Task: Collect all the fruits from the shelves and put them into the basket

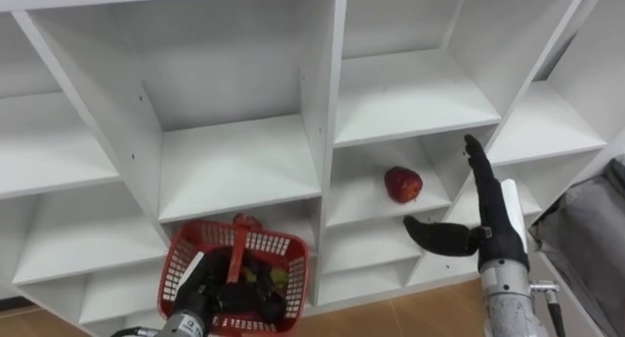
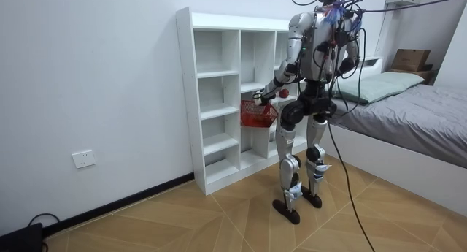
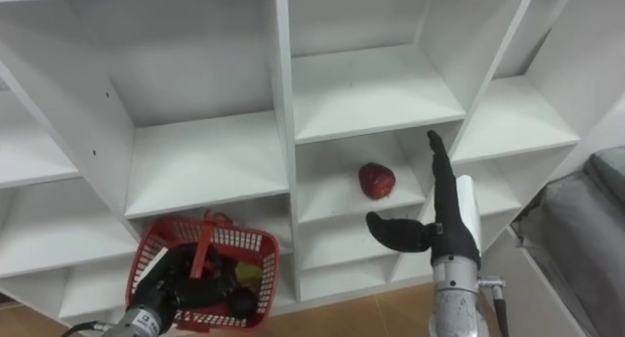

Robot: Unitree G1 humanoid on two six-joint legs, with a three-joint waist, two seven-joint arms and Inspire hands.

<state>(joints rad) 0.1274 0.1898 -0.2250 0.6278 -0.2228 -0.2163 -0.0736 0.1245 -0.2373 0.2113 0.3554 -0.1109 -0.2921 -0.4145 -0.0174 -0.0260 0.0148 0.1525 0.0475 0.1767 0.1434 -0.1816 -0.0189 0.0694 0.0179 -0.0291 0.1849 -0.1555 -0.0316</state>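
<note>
The right hand (image 1: 496, 230), fingers straight, hovered beside the red fruit (image 1: 402, 184) (not touching); closing round it looked the next move. The left hand (image 1: 195, 293) clutched the basket (image 1: 278, 244) by its handle.

I see the compartment around the red fruit (image 1: 402, 184) open at the front, with bare shelf on either side of it and room above. My right hand (image 1: 493, 225), fingers straight, hangs just before that opening, the way in open. An upright divider (image 1: 325, 132) walls its left side. The basket (image 1: 293, 269) blocks the lower compartments at left, and the bed (image 1: 586, 239) crowds the right.
</note>
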